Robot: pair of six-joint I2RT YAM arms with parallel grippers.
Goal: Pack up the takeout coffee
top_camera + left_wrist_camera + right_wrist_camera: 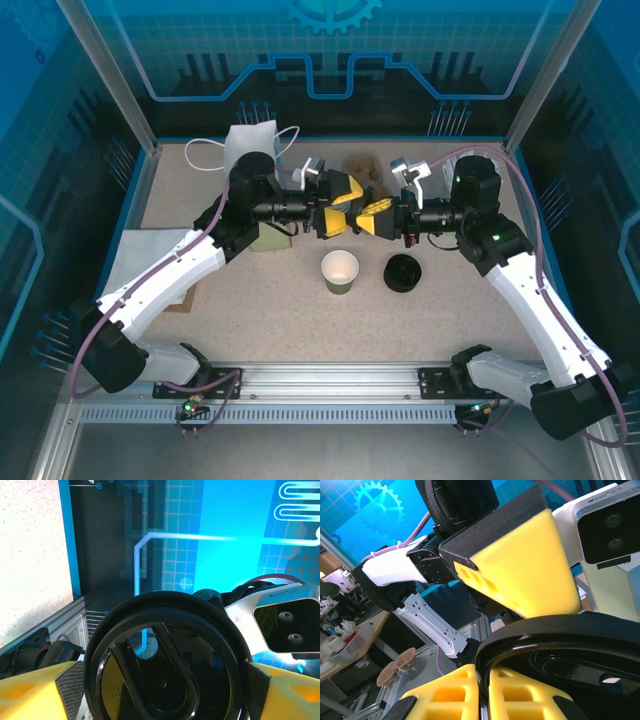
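The takeout coffee [340, 272] is a small green paper cup, white inside, standing open and uncovered on the table just in front of both grippers. Above it the two grippers meet in mid-air around a round black lid [165, 670]. My left gripper [347, 205] spans the lid across its width, a dark pad against the rim on each side. My right gripper [484, 680] pinches the lid's rim [560, 640] edge-on between its yellow fingers. In the right wrist view one yellow finger [520, 565] of the left gripper rests on top of the lid.
A stack of black lids [403, 272] sits right of the cup. A pale-green flat thing lies partly hidden under the left arm. A white bag with handles [250, 145] and a brown object [362, 163] are at the back. A white sheet [150, 250] lies left.
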